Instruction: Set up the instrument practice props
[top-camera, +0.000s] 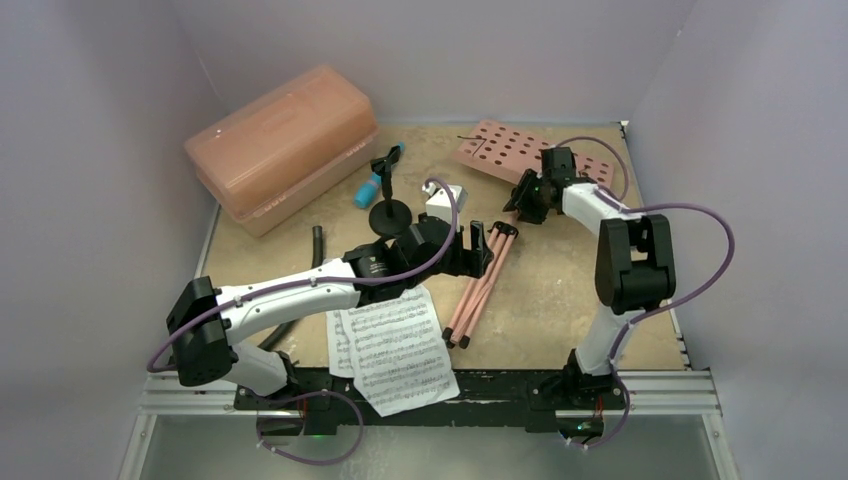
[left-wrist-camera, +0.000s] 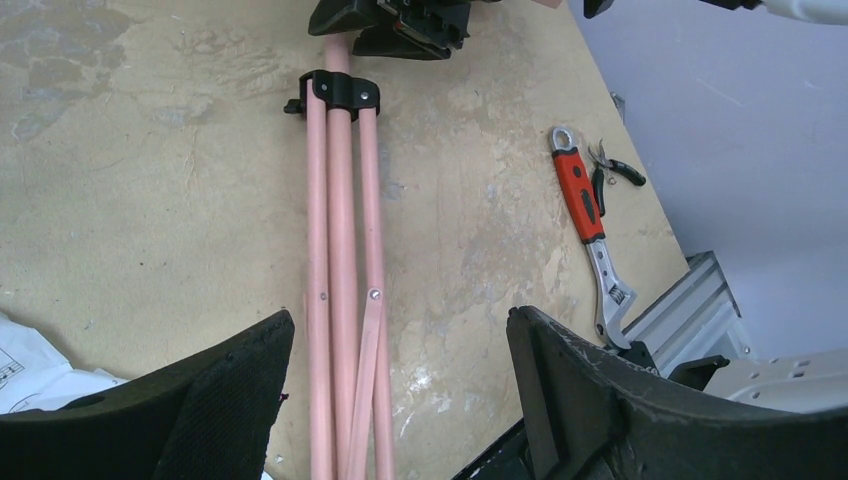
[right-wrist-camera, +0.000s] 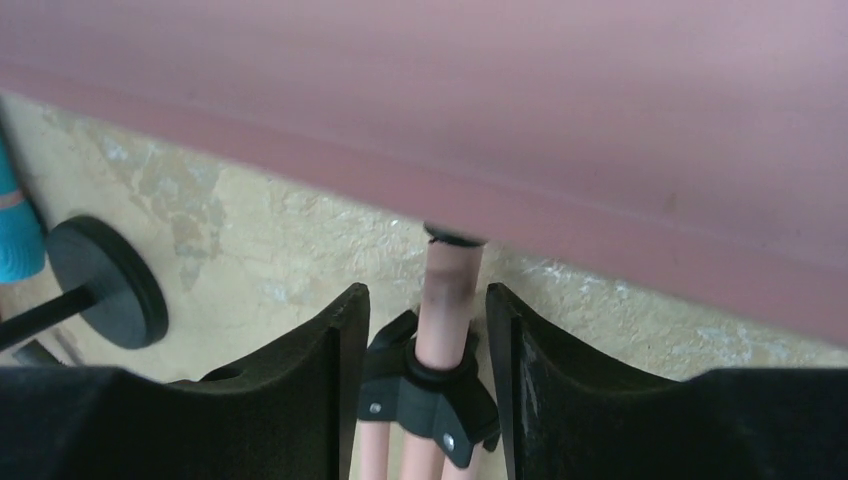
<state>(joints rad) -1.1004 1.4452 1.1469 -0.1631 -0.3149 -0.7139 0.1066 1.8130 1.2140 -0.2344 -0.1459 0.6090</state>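
White paper sheet-music pages (top-camera: 392, 350) lie at near edge, not yet placed. Left gripper (left-wrist-camera: 400, 318) released, straddling folded pink tubular tripod legs (left-wrist-camera: 340, 220) lying flat mid-table, likely to steady them. Beyond, right gripper (right-wrist-camera: 427, 300) flanks black plastic collar (right-wrist-camera: 420, 395); cannot tell whether it is clenched.

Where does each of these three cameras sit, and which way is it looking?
Top external: fixed above and behind the arms, looking down on the table; left arm and right arm both show.
Left wrist: on the left arm, looking along the folded tripod legs; left gripper frames the bottom.
Right wrist: on the right arm, facing the stand's pole under its pink plate; right gripper shows below.
Shared: both wrist views see the black leg hub.
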